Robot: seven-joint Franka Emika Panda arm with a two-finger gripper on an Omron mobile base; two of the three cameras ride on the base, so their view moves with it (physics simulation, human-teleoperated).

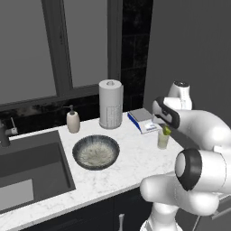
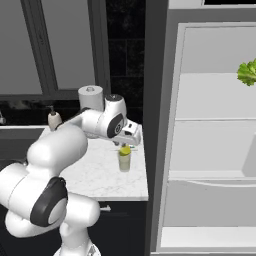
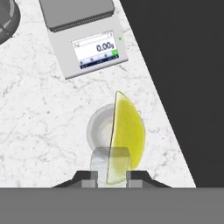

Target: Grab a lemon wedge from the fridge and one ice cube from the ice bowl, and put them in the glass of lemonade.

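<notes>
Clamped in our gripper (image 3: 111, 175), the ice cube (image 3: 126, 135) hangs directly over the glass of lemonade (image 3: 101, 131). We see a kitchen scale (image 3: 83, 37) beyond it (display lit).

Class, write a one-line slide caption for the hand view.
Ice cube held in shut jaws directly above the glass of lemonade, on the marble counter beside a digital scale.

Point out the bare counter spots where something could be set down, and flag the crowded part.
Bare marble lies between the ice bowl and the glass of lemonade, and along the front edge of the counter below the bowl. The back is crowded: soap dispenser, paper towel roll and scale stand in a row.
</notes>
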